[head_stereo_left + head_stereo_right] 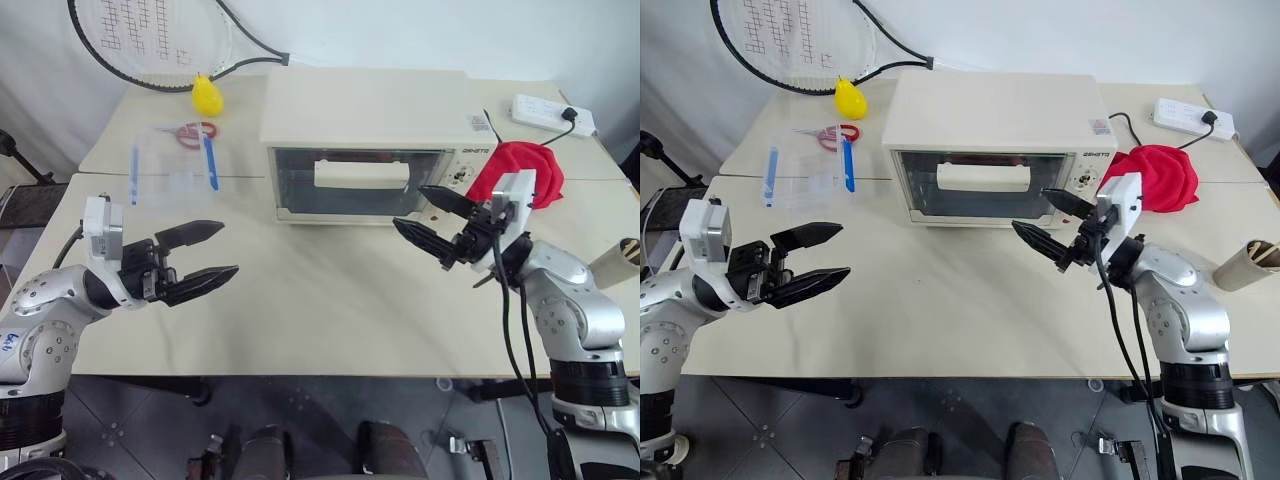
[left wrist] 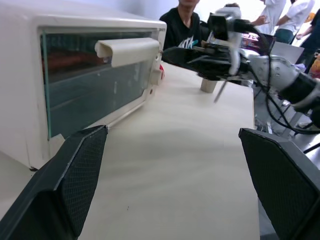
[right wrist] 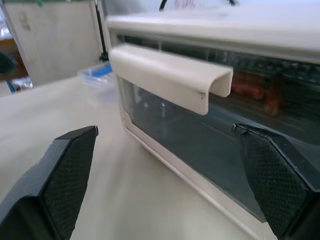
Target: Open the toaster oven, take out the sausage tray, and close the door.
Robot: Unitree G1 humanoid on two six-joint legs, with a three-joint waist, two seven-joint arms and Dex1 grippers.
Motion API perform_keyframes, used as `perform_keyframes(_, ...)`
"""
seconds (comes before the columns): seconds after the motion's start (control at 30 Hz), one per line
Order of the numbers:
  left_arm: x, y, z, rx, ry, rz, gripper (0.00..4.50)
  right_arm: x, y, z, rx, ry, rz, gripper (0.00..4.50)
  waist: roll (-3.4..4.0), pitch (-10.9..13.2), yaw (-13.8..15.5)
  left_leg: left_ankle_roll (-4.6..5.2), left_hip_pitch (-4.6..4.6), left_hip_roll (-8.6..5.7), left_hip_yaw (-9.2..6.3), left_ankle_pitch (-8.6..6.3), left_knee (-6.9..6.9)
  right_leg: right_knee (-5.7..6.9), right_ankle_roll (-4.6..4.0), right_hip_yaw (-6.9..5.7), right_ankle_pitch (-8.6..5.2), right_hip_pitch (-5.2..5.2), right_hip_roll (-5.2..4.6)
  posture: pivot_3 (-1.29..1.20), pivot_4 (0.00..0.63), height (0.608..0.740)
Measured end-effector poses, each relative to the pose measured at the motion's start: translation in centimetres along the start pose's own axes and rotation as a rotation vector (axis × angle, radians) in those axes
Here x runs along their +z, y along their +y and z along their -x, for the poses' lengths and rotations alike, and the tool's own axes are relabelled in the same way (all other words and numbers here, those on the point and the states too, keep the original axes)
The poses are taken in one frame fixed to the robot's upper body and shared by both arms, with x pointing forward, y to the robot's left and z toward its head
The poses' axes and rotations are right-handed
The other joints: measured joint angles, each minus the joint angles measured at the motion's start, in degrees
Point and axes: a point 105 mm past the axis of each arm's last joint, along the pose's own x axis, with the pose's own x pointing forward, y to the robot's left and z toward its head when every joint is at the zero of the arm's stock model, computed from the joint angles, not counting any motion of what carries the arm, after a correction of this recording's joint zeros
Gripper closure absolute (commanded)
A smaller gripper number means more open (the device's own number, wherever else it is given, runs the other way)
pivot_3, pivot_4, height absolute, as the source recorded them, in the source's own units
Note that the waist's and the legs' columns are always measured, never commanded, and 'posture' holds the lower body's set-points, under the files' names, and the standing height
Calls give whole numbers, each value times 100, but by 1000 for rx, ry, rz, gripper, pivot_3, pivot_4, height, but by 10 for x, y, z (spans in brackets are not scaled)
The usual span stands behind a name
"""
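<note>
The cream-white toaster oven (image 1: 365, 105) stands at the back middle of the table. Its glass door (image 1: 300, 182) is shut, with the bar handle (image 3: 170, 75) across the top. Behind the glass, the sausage tray shows dimly as reddish shapes (image 3: 252, 86). My right gripper (image 1: 407, 206) hangs open just in front of the oven's right end, fingers pointing at the door and apart from it. My left gripper (image 1: 230, 249) is open over the table's front left, well short of the oven. Neither holds anything.
A clear plastic bag (image 1: 175, 165) with scissors and blue items lies left of the oven, with a yellow object (image 1: 207, 95) and a tennis racket (image 1: 150, 40) behind. To the right are a red cloth (image 1: 530, 170), a power strip (image 1: 552, 112) and a cardboard tube (image 1: 620, 260).
</note>
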Motion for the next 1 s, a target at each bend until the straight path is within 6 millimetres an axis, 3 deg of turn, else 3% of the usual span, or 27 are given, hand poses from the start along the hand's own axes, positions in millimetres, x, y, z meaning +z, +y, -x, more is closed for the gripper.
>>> perform_keyframes(0.23,-8,-3,-1,17,-7,23,49,6,-2,-20,33,-63,22,0,0,0,-13,0,0,3,-3,0,0,1,0,-5,0,0,0,0,150,740)
perform_keyframes(0.43,-10,1,-2,74,-10,1,49,-2,29,-17,189,-35,81,0,1,0,-3,0,0,2,-2,0,0,0,0,-6,0,0,-1,0,150,740)
perform_keyframes(0.5,-10,4,-2,86,-13,0,419,-8,35,-13,222,-11,100,0,1,1,-3,0,0,1,-2,0,0,0,0,-6,0,0,-1,0,150,740)
perform_keyframes(0.63,11,24,-8,120,-112,14,1499,-21,44,-4,261,50,179,0,-4,3,-1,-6,1,3,-2,4,4,7,0,-10,0,1,1,0,150,740)
perform_keyframes(0.83,31,45,-25,124,-203,-5,3253,-22,44,0,271,64,277,0,-5,3,1,-6,1,-1,4,4,6,8,0,-19,0,1,1,0,150,740)
perform_keyframes(0.97,27,59,-56,84,-211,-15,4385,-22,43,1,268,66,294,0,-8,5,16,-7,-6,-2,27,4,13,6,0,-31,0,4,2,0,150,740)
perform_keyframes(1.0,25,61,-61,76,-203,-14,4453,-23,43,1,268,67,294,0,-8,5,12,-6,-6,-3,28,4,13,6,0,-31,0,4,2,0,150,740)
